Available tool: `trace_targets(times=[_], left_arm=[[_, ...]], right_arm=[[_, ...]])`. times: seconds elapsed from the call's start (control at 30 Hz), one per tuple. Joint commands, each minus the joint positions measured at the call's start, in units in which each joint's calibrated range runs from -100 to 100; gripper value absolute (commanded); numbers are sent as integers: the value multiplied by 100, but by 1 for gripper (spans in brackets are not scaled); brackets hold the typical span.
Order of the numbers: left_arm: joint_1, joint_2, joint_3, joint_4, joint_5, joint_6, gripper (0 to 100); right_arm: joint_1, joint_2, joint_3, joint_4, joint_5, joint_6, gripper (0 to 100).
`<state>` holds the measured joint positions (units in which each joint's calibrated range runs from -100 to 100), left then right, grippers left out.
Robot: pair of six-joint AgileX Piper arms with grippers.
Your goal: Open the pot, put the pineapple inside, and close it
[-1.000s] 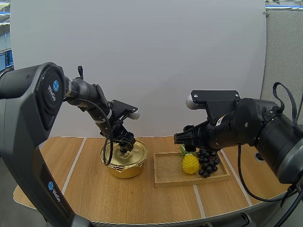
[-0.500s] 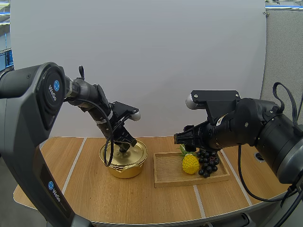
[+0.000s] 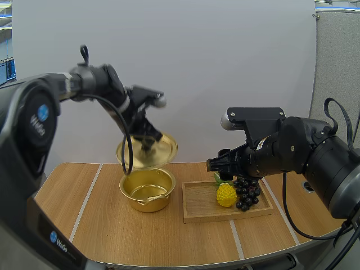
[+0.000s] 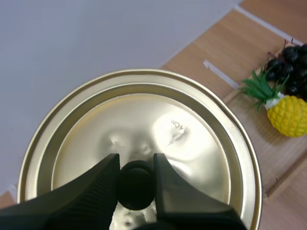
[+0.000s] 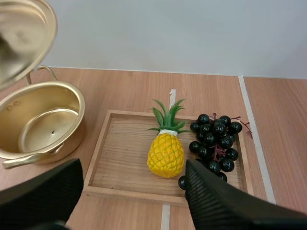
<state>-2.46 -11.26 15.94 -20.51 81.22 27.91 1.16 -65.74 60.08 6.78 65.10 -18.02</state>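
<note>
A gold pot (image 3: 147, 189) (image 5: 39, 124) stands uncovered on the table, nothing inside it. Its gold lid (image 3: 147, 151) (image 4: 139, 143) hangs tilted above the pot, with my left gripper (image 3: 147, 144) (image 4: 136, 184) shut on the lid's black knob (image 4: 136, 186). A yellow pineapple (image 3: 226, 194) (image 5: 166, 149) (image 4: 289, 114) with green leaves lies on the wooden tray (image 3: 197, 209) (image 5: 120, 158). My right gripper (image 3: 216, 165) (image 5: 129, 201) stands open above the tray, near the pineapple, with nothing between its fingers.
A bunch of dark grapes (image 3: 247, 194) (image 5: 216, 141) (image 4: 288, 67) lies on the tray just right of the pineapple. The table's front edge curves close below the pot and tray. Bare wood lies left of the pot and in front of it.
My left gripper closed on the lid's knob and lifted the lid up off the pot, tilting it. The right arm has not moved.
</note>
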Motion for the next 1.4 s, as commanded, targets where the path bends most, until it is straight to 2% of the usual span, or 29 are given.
trace_targets(times=[0.0,0.23,0.6,0.93,1.37], left_arm=[[-9,-517,-538,-22,45,-63,0],[-9,-1215,-1854,-9,68,-342,0],[-9,-1580,-3829,-9,-378,-507,0],[-9,-1768,-4079,-9,-642,-507,0],[-9,-1768,-4079,-9,-642,-507,0]], right_arm=[[-30,-44,-37,24,20,16,100],[-30,-44,-37,24,20,16,100],[-30,-44,-37,24,20,16,100],[-30,-44,-37,24,20,16,100],[-30,163,-37,99,-886,16,100]])
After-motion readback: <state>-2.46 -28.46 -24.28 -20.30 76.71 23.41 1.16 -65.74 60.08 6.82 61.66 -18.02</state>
